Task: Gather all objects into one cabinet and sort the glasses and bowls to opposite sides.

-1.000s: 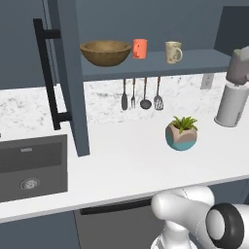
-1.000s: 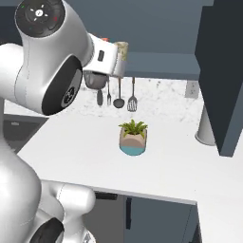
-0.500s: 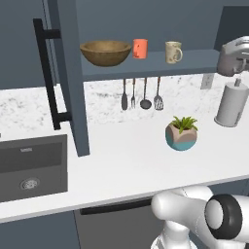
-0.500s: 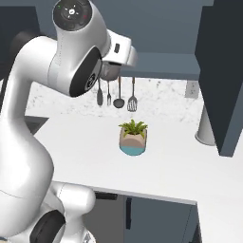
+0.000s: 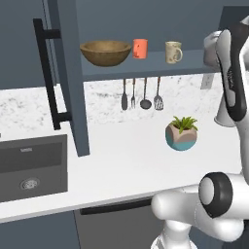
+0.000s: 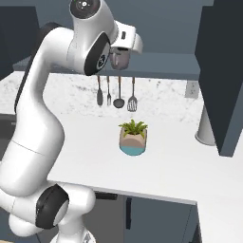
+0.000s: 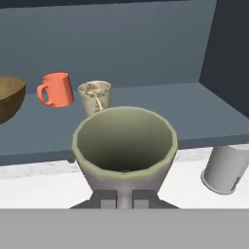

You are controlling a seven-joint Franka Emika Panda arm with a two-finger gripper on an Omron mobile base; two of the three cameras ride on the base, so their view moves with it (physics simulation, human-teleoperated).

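Note:
My gripper [image 7: 124, 197] is shut on the grey-brown mug [image 7: 124, 146], holding it upright by its handle in the air in front of the cabinet's [image 5: 68, 73] shelf. That mug [image 6: 120, 58] hangs just off the shelf's right end [image 5: 211, 48]. On the shelf stand the wooden bowl [image 5: 106, 52] at the left, the orange cup [image 5: 140, 48] in the middle and the beige mug [image 5: 172, 52] to its right. In the hand view the bowl [image 7: 9, 97], orange cup [image 7: 56, 90] and beige mug [image 7: 96, 97] line up behind the held mug.
The cabinet door with its black bar handle [image 5: 46, 73] stands open at the left. A potted plant [image 5: 181, 133] sits on the white counter, utensils [image 5: 141, 95] hang under the shelf, and a grey pot [image 6: 207, 126] stands at the right. A sink [image 5: 29, 165] lies at the left.
The arm has carried the grey-brown mug up and to the left, from beside the grey pot to shelf height at the cabinet's right end. The things on the shelf have not moved.

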